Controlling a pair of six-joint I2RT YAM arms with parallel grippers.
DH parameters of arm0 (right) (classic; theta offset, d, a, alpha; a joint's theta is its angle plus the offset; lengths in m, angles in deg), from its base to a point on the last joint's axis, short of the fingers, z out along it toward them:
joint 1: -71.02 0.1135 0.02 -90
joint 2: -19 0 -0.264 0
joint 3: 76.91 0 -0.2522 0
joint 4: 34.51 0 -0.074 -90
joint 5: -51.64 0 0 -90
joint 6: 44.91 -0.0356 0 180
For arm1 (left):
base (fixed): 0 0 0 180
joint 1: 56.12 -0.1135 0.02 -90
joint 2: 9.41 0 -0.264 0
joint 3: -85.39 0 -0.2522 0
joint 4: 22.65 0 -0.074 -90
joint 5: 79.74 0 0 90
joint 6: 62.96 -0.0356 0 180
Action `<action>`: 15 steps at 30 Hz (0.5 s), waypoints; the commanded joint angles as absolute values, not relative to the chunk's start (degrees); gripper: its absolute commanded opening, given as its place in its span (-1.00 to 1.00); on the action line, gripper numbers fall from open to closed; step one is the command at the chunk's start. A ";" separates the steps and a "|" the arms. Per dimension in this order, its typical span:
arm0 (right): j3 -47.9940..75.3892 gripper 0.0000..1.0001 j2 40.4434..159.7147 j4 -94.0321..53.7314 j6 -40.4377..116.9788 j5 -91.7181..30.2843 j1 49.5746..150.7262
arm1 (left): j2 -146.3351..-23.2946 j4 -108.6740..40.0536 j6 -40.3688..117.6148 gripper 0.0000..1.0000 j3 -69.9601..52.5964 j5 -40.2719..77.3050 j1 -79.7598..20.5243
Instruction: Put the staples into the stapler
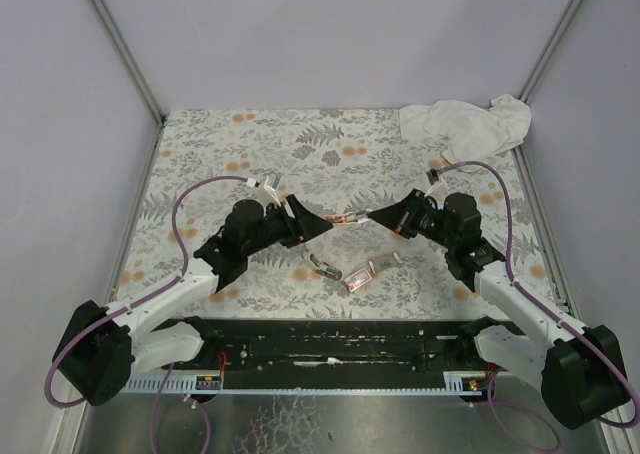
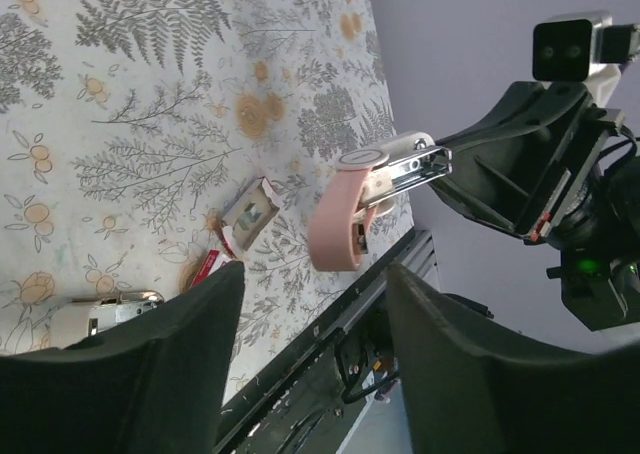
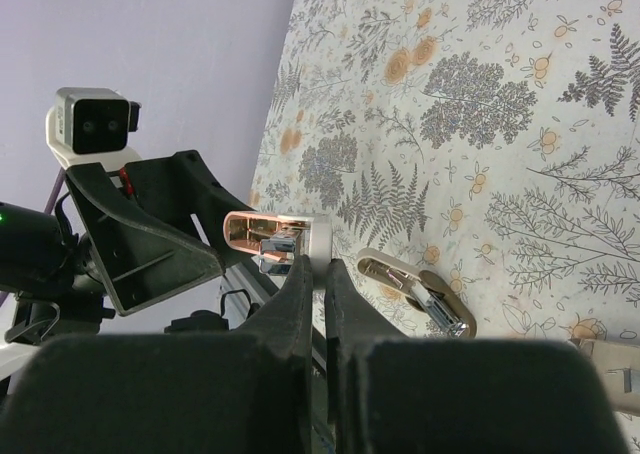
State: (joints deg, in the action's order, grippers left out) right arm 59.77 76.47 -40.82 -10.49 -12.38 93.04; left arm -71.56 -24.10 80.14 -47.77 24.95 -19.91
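The right gripper (image 3: 312, 264) has its fingers pressed together on one end of the pink stapler (image 2: 340, 219) and holds it in the air above the fern-print table (image 1: 250, 144). The stapler's pink end juts toward the left gripper (image 2: 315, 274). That gripper's fingers stand wide apart, hold nothing, and face the stapler from just beside it. The box of staples (image 1: 362, 277) lies flat on the table below the two grippers, nearer the arm bases. It sits between a chrome-and-tan piece (image 1: 325, 266) on its left and a tan packet on its right, close to both. In the left wrist view its pale label faces up, and a maroon part shows just beside it. I cannot tell whether that part is a flap or the tray slid out. The box looks like thin cardboard, so it is probably very light and easily crushed, and it is likely to skid on the cloth-like surface when pushed. The staple strip inside would be stiff but brittle, and may break if bent. The safest hold is probably a gentle pinch across the box's two long edges, keeping it level so nothing spills.
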 commanded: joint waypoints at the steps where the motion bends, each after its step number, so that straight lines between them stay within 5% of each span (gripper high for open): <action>1: 59.27 -1.00 76.14 -44.93 -11.25 -11.12 93.17 | -71.96 -17.09 81.46 0.07 -46.83 27.79 -20.40; 10: 59.49 -1.00 76.57 -45.01 -11.31 -10.47 93.09 | -72.76 -13.17 84.36 0.08 -48.36 28.36 -20.85; 15: 59.58 -1.00 76.72 -45.00 -11.27 -10.24 93.14 | -73.12 -12.66 84.89 -0.17 -48.70 28.39 -21.04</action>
State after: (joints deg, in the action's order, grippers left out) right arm 59.79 76.78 -40.82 -10.88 -11.68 93.04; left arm -72.67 -17.76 83.88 -47.84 27.38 -20.37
